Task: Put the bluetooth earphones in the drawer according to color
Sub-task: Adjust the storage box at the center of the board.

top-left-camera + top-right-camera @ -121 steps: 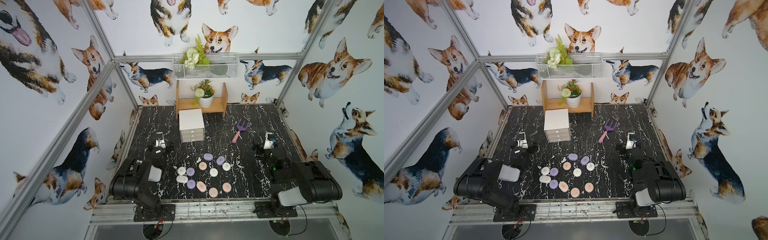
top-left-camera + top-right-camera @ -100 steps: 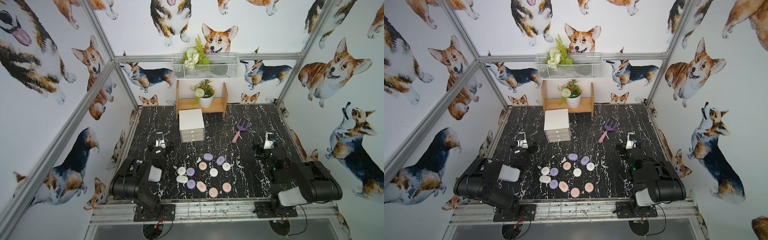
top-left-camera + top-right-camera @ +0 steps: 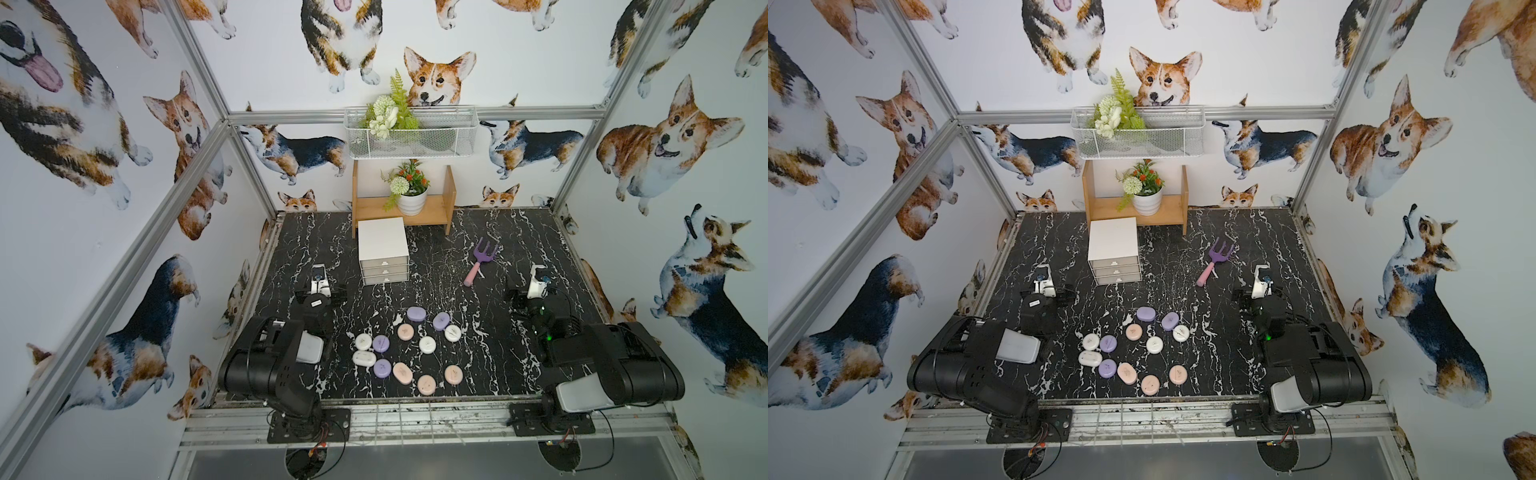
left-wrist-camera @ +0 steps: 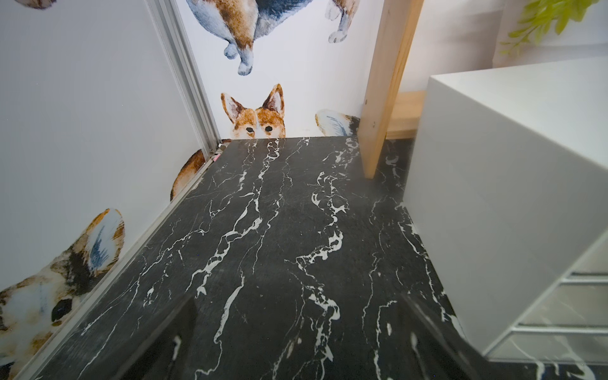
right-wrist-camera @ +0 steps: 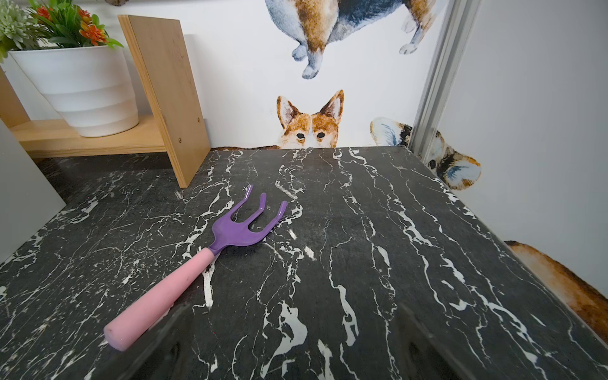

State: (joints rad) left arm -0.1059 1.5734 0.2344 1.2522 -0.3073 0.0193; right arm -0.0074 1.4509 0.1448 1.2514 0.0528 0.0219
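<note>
earphones (image 3: 427, 344) lie back behind the jaws, between both arms — left gripper (image 3: 320, 286) and right gripper (image 3: 532, 289) wide open, empty.

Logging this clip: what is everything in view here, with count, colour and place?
white earphone cases: four, white, on the table's near middle, mixed with the others
purple earphone cases: four, lilac, same cluster
pink earphone cases: four, pale pink, same cluster
drawer cabinet: one, white with three grey fronts, all shut, behind the cluster
toy fork: one, purple head, pink handle, flat on the table right of the cabinet
wooden shelf: one, light wood, by the back wall
flowerpot: one, white, on the shelf
wire basket: one, white, above the shelf, holding greenery
table: one, black marble
left gripper: black, open, empty
right gripper: black, open, empty
</note>
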